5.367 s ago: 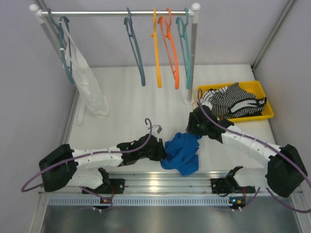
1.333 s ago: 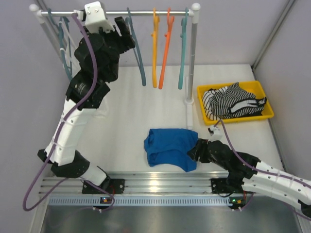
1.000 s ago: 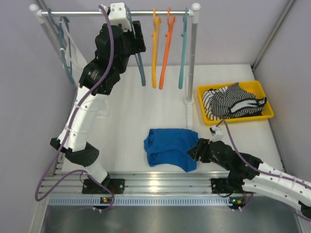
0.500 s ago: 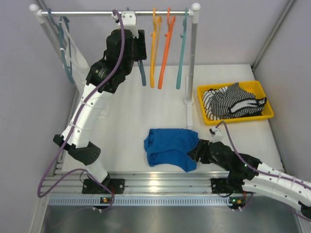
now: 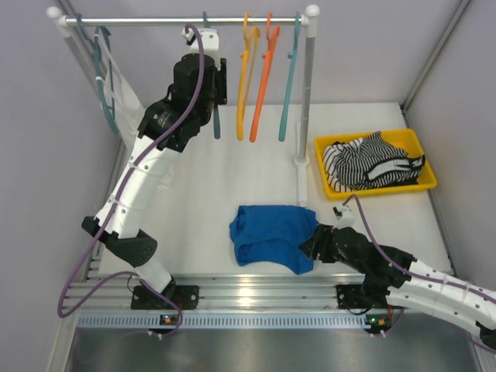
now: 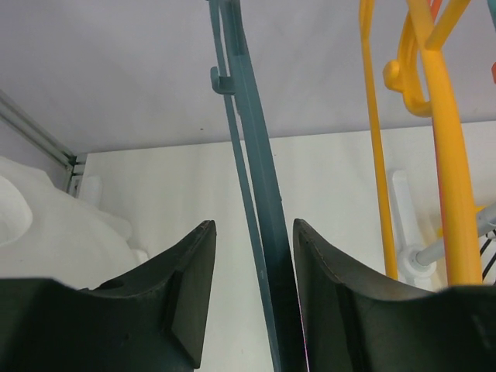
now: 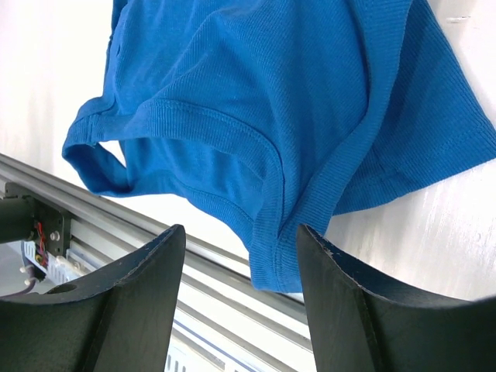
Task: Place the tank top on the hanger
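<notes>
Right wrist view: my right gripper point(image 7: 240, 232) sits low at the near side of the table point(image 5: 201, 178), jaws spread around an edge of the tank top point(image 7: 294, 101). The top lies mid-table, ready, I judge, for pinching. Far back at the rail point(image 5: 155, 21), my left gripper point(image 6: 252, 229) straddles the hanger point(image 6: 260, 163) with jaws spread, probably to unhook it.

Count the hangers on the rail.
5: a left-end hanger holding the white garment, the slate hanger inside the left gripper, then yellow, orange, teal-green. Another may hide at left.
</notes>
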`<state>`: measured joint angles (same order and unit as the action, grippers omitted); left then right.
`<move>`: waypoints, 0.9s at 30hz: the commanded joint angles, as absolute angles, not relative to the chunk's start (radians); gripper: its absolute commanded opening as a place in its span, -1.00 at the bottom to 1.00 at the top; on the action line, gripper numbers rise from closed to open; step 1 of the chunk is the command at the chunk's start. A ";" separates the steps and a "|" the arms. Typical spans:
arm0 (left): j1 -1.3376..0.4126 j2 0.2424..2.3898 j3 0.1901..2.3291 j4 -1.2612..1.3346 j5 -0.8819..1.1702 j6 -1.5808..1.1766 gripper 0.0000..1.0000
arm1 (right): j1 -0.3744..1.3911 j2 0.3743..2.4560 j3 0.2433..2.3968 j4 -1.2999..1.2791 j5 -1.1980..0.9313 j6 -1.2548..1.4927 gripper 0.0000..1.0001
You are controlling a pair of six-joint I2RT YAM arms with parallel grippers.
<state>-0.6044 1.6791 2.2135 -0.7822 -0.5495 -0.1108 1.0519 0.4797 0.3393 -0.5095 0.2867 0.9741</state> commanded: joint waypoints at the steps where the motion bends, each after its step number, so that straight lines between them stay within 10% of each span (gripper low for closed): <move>1: -0.604 1.605 2.195 -0.772 -0.589 -0.080 -0.02 | 1.068 0.476 0.339 -0.479 0.288 0.988 0.18; 27: -0.604 1.582 2.152 -0.724 -0.549 0.006 -0.35 | 1.069 0.445 0.328 -0.506 0.288 0.999 0.16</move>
<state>-0.6044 1.6085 2.1559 -0.7750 -0.5625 -0.0113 1.0519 0.4545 0.3336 -0.5171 0.2832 0.9890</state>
